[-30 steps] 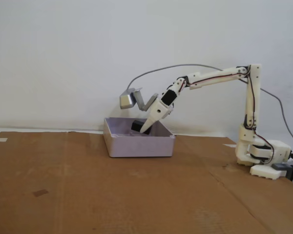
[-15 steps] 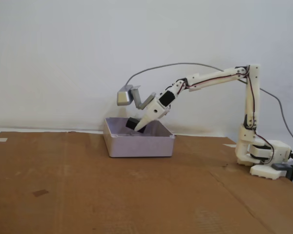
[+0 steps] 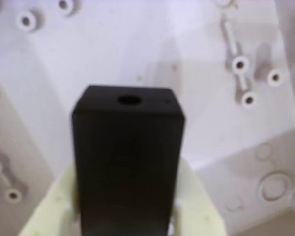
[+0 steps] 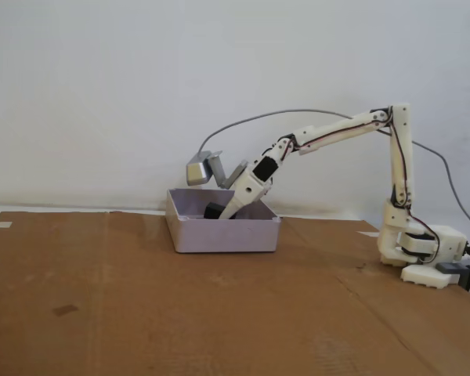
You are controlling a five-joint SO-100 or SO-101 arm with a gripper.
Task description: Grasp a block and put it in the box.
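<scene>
Wrist view: the block (image 3: 128, 162) fills the middle, its lower end cut off by the frame edge, clamped between the gripper's (image 3: 125, 216) pale fingers (image 3: 49, 211) above the box (image 3: 137, 44) floor. In the fixed view the arm (image 4: 337, 129) reaches out leftward and angles down, the gripper dipping behind the box wall, which hides the fingertips, above the cardboard-covered desk (image 4: 180, 313).

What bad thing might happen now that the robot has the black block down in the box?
1. The block is gripped only at its lower end in the wrist view, so it might tilt or slip out early.
2. In the fixed view the gripper dips below the wall of the box; pushing lower could jam it against the floor or shove the box.
3. Lifting out, the gripper might catch the wall.
</scene>
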